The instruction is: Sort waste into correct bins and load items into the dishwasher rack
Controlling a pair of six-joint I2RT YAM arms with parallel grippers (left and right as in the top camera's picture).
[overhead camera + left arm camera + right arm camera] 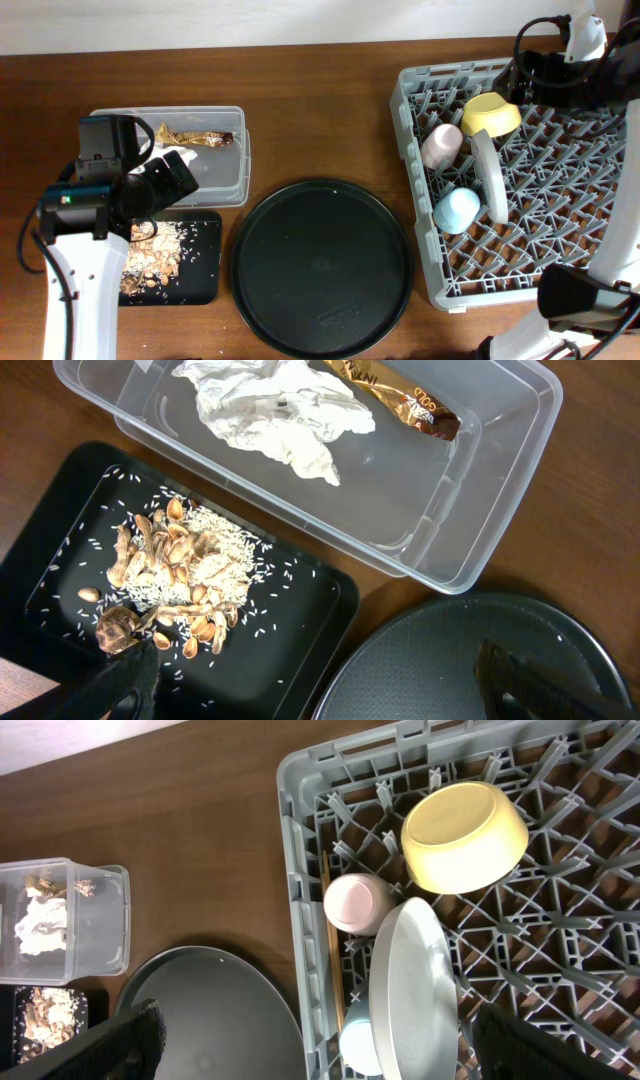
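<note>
The clear box (480,530) holds the white tissue (280,410) and the gold-brown wrapper (400,395). Food scraps (175,565) lie in the small black tray (300,620). My left gripper (330,690) is open and empty above the black tray's far edge. The grey rack (415,180) holds the yellow bowl (490,113), pink cup (441,145), light blue cup (456,210) and the plate (490,175) on edge. The chopsticks (331,950) lie along the rack's left wall. My right gripper (330,1050) is open and empty, high over the rack's far side.
The large round black tray (322,265) sits between the bins and the rack. The brown table (320,110) runs behind it. My left arm (80,250) covers the black tray's left part in the overhead view.
</note>
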